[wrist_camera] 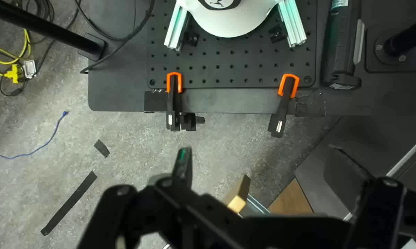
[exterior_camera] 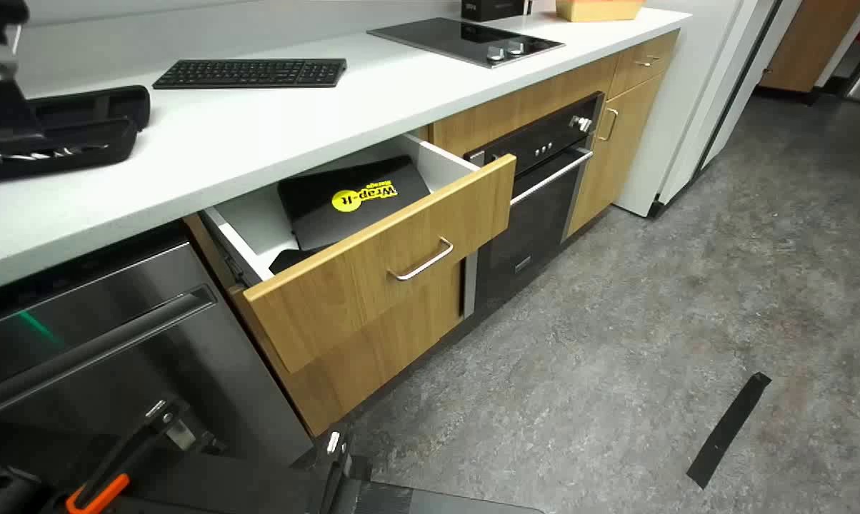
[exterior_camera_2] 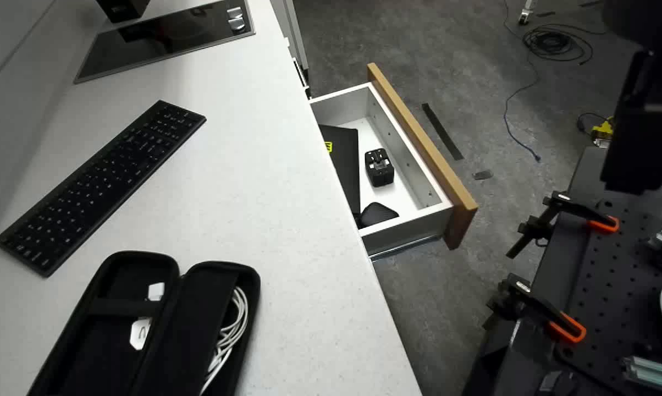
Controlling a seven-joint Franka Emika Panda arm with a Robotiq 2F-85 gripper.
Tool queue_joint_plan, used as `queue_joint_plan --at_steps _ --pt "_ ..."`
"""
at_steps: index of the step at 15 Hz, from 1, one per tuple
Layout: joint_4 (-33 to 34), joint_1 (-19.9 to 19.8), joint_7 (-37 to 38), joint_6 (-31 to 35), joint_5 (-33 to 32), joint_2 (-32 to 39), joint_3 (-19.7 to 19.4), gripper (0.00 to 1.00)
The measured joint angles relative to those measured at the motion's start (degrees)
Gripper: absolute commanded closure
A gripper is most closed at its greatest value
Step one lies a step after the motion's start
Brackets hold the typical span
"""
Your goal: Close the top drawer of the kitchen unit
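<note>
The top drawer (exterior_camera: 373, 275) of the kitchen unit (exterior_camera: 580, 178) stands pulled out, its wood front and silver handle facing the floor area. In an exterior view the drawer (exterior_camera_2: 419, 132) shows white sides and black items inside. In the wrist view only a corner of the drawer front (wrist_camera: 238, 197) shows, low in the picture and partly hidden by my gripper. My gripper (wrist_camera: 258, 150) is open, its fingers wide apart with nothing between them, apart from the drawer front. A dark, blurred part of my arm or gripper (exterior_camera_2: 639, 121) hangs at the right edge of an exterior view.
The white worktop (exterior_camera_2: 287, 220) bears a keyboard (exterior_camera: 251, 73), an open black case (exterior_camera_2: 144, 324) and a cooktop (exterior_camera: 466, 39). A steel appliance (exterior_camera: 116, 335) and a black oven (exterior_camera: 537, 228) flank the drawer. The robot's table (wrist_camera: 228, 100) has orange-tipped clamps jutting from its edge.
</note>
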Motion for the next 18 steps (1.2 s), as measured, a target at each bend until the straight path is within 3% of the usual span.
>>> queue_joint_plan --at_steps 6,9,13,18 --pt "0.0 0.0 0.0 0.2 0.0 0.2 -0.3 0.0" --pt "-0.3 -0.9 0.0 3.6 -0.4 1.2 -2.8 0.0" --pt "-2.2 -7.2 0.0 14.6 -6.5 5.7 -9.4 0.0" --pt "-2.3 -16.3 0.4 30.1 -11.5 16.7 -16.5 0.0"
